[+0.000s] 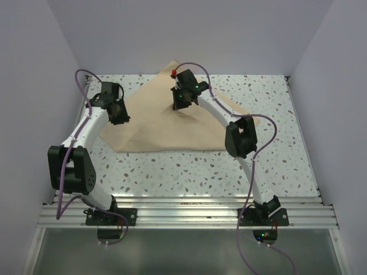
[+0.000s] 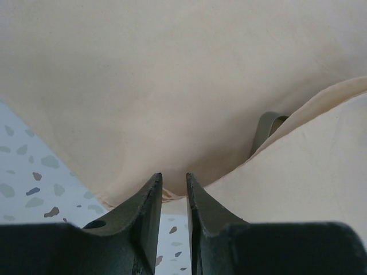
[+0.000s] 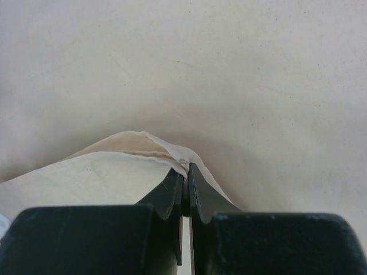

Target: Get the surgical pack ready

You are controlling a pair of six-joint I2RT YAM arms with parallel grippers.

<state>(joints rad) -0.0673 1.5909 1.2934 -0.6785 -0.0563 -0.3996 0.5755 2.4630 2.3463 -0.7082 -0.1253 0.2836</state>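
Now fabric sheet points far, long edge left-right; right gripper reaches down pinching its fold — left gripper narrowly parted, seemingly empty.

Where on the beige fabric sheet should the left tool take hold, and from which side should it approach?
Grip the fabric sheet at its layered edge just ahead of the left tool, coming low from the table side. That hem likely offers a thin lip to pinch; the middle lies smooth. The right tool holds a raised fold.
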